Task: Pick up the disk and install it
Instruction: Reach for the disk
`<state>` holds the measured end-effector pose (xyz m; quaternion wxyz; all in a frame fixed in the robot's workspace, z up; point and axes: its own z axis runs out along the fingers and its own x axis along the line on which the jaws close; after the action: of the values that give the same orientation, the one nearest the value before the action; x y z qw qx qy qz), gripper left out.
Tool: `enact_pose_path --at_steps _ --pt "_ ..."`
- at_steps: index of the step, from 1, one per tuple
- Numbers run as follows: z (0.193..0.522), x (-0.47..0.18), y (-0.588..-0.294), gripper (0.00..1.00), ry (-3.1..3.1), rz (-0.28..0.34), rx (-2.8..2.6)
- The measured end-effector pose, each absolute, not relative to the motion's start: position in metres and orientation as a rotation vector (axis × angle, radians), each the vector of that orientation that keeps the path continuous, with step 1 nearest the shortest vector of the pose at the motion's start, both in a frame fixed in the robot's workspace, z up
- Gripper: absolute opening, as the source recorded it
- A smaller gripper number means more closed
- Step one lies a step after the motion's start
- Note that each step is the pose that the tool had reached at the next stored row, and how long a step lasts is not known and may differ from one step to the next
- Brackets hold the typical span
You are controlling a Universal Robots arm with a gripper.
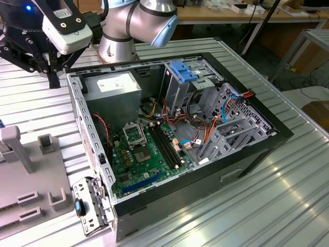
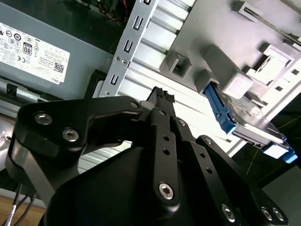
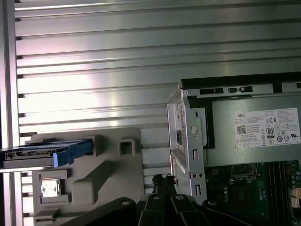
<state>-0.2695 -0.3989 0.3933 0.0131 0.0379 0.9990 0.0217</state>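
Now, hand: the hand (image 1: 53, 81) hangs over the ribbed counter (image 1: 288, 206) by the far corner of the open computer case (image 1: 216, 175), on the exterior view's left, fingers pressed together and pinching nothing.
Disk: the disk (image 3: 42, 154) stands on end in a grey holder (image 3: 94, 183) on the counter, with a blue side rail showing in the first wrist view. It is untouched and not yet installed.
Bearing: the disk appears to lie well apart from the hand, at the side of the holder away from the case, toward the exterior view's left.
Long axis: upright from the counter, it seems to run roughly straight up, one short end down in the holder and the other pointing up.
Case: the power supply box (image 1: 110, 85) fills the corner nearest the hand, and the blue-topped drive cage (image 1: 185, 72) sits farther toward the exterior view's right.
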Motion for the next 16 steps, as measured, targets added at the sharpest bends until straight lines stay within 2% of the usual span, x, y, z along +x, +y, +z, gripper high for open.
enact_pose_path --at_steps 16 --pt "0.393 -0.315 -0.396 0.11 3.113 0.068 0.118"
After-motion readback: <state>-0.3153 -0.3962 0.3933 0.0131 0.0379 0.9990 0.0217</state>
